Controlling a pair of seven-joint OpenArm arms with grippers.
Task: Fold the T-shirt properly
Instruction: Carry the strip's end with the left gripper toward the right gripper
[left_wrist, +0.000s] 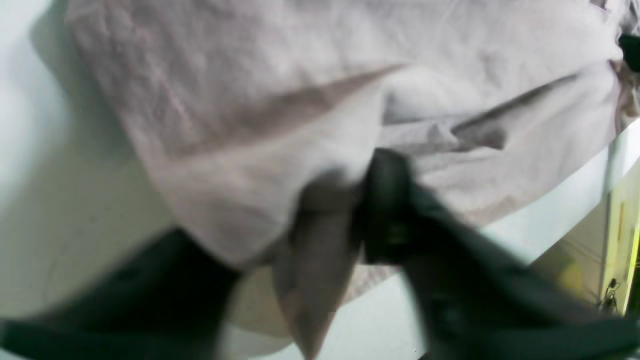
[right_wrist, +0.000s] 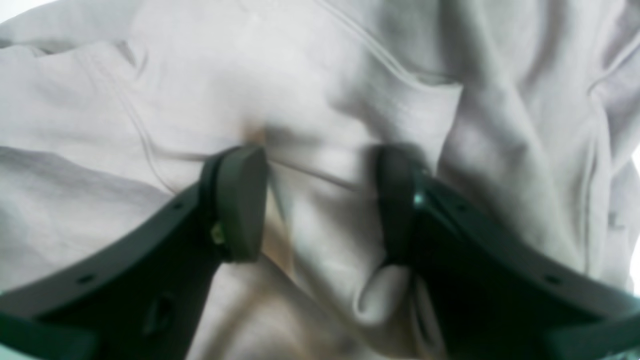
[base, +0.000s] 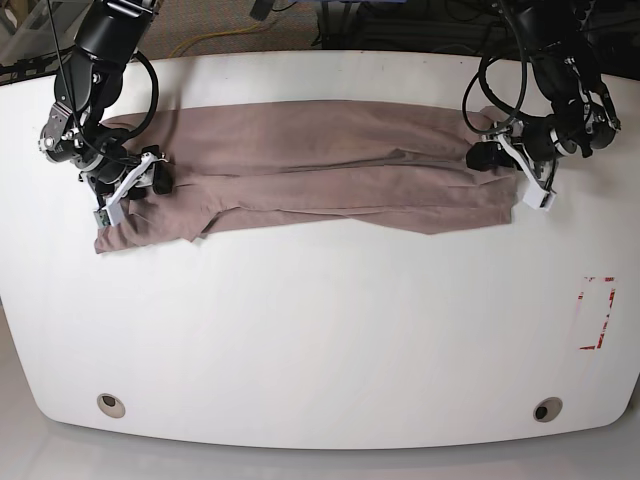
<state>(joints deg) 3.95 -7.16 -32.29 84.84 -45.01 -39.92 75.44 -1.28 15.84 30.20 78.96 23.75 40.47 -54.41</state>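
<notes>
I see the T-shirt (base: 320, 170) stretched left to right across the far half of the white table (base: 320, 330), red marks (base: 597, 312) at the right edge. Left gripper (left_wrist: 350, 210) is closing on a fold at its right end. Right gripper (right_wrist: 320, 200) straddles cloth, jaws apart; the right wrist view shows this best.

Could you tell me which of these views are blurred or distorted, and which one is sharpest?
Left wrist view: strong motion blur, the left gripper smeared against the T-shirt. Right wrist view: softly out of focus, the cloth clearer than the right gripper. Base view: sharpest, though wide-angle bowing curves the table edges.
</notes>
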